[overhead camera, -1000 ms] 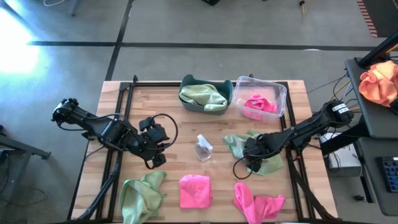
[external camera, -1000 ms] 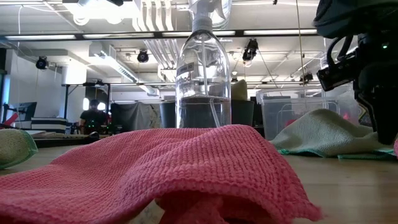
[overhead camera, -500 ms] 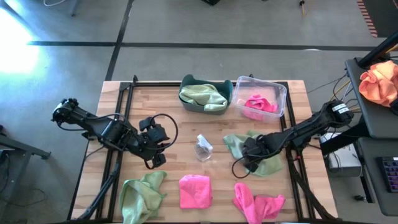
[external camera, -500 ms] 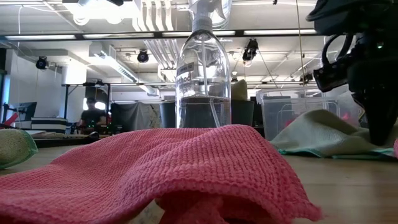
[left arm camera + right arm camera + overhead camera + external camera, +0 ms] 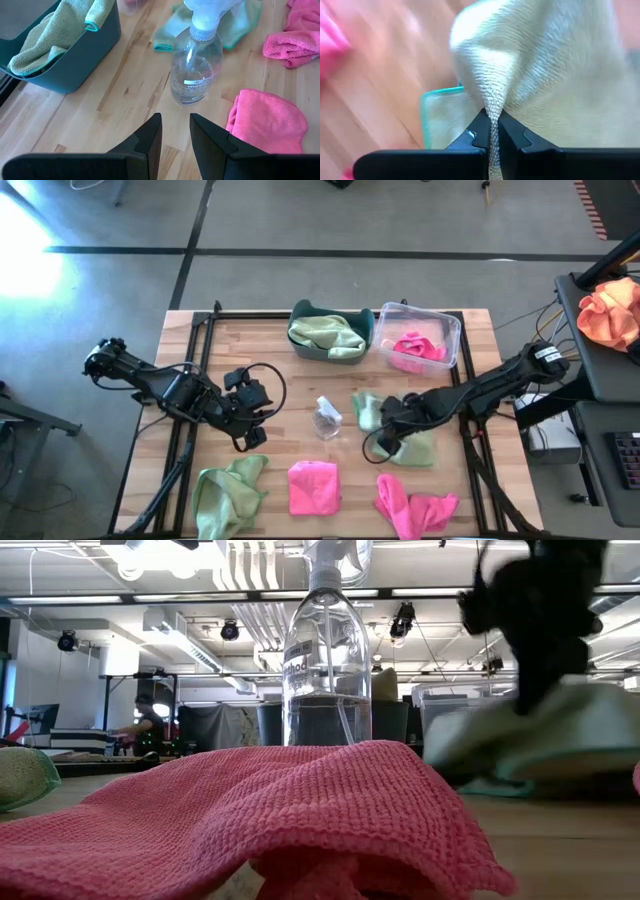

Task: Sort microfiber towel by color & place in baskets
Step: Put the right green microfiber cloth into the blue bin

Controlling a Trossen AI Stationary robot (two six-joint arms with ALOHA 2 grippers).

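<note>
My right gripper (image 5: 388,418) is shut on a sage green towel (image 5: 412,442) at the table's middle right, next to the clear spray bottle (image 5: 325,418). The low view shows this towel (image 5: 565,730) tented up under the dark gripper (image 5: 530,680). My left gripper (image 5: 175,132) hovers open over the table's left half, with nothing between its fingers. The teal basket (image 5: 365,340) holds a green towel. A pink towel lies in the clear basket (image 5: 450,330). One green towel (image 5: 228,490) and two pink ones (image 5: 313,486) (image 5: 412,505) lie flat along the near edge. My right gripper pinches a raised fold (image 5: 492,107) of the green towel between its two fingers, somewhere in the cloth's middle. The fingers come from above, slanting down. The cloth rises to a peak at the fingers, and its teal-hemmed edge (image 5: 485,785) hangs low by the table.
The spray bottle (image 5: 196,70) stands upright at the table's centre, close to the held towel. An orange cloth bundle (image 5: 610,312) lies on a side stand beyond the right edge. Bare wood shows between the bottle and the left arm.
My right gripper has shut on the green towel, then risen and shifted toward the table's left. The pinched middle of the towel has been drawn up into a peak and pulled left with it, bunching the cloth, while its outer edges trail low.
</note>
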